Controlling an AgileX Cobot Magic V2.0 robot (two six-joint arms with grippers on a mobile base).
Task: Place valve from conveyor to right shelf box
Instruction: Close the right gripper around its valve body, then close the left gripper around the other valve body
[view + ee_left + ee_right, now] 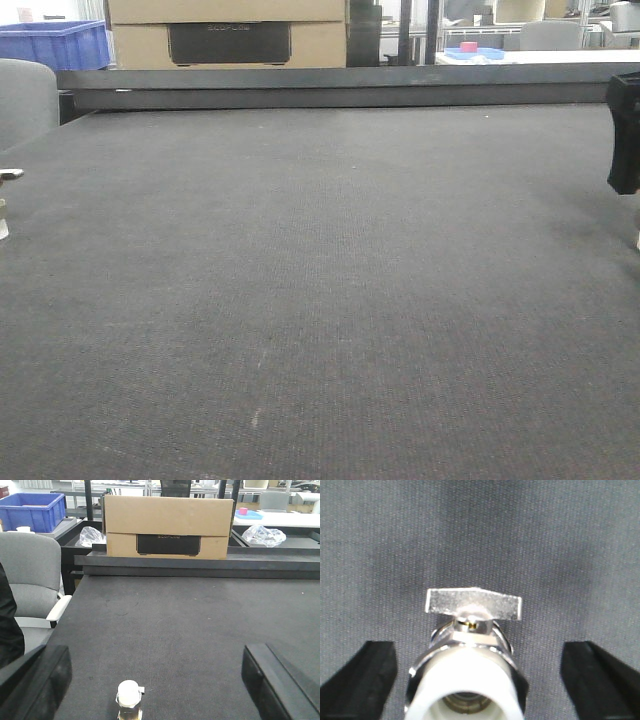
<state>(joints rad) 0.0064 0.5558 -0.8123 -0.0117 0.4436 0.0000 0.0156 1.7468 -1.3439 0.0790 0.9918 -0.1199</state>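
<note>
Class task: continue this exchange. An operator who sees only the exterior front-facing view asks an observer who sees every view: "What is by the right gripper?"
Observer: A valve sits on the conveyor between the right gripper's open fingers, untouched.
Operator: Which way is its handle?
Observer: The flat metal handle lies crosswise, pointing toward both fingers.
Operator: And on the other side?
Observer: The left gripper is open too, with a second valve, white-topped, beyond its fingers.
</note>
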